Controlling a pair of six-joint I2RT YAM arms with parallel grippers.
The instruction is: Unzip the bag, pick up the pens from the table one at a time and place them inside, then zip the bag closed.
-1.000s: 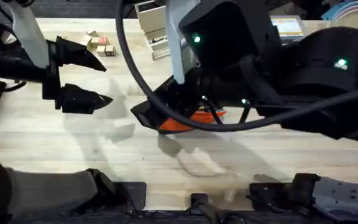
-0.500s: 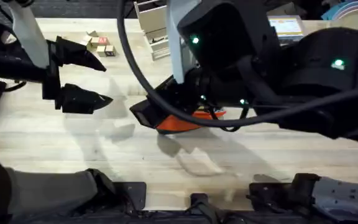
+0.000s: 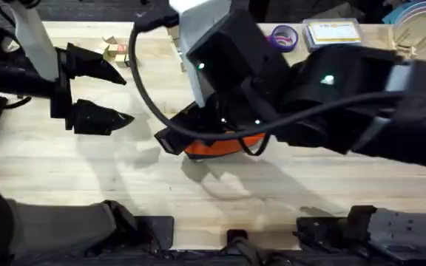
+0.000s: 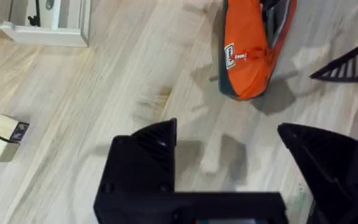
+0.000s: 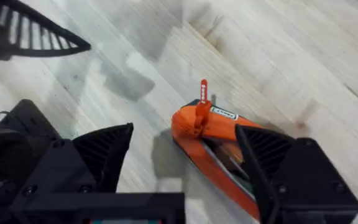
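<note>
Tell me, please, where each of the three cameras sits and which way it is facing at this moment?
Overhead: fixed above the arm bases, looking down and forward over the table; the left gripper is open, and the right arm looms over the bag.
Left wrist: on the left arm, facing down at the tabletop; its own black fingers frame the bag beyond.
Right wrist: on the right arm, just above the bag; its fingers are spread.
All three share the orange bag.
</note>
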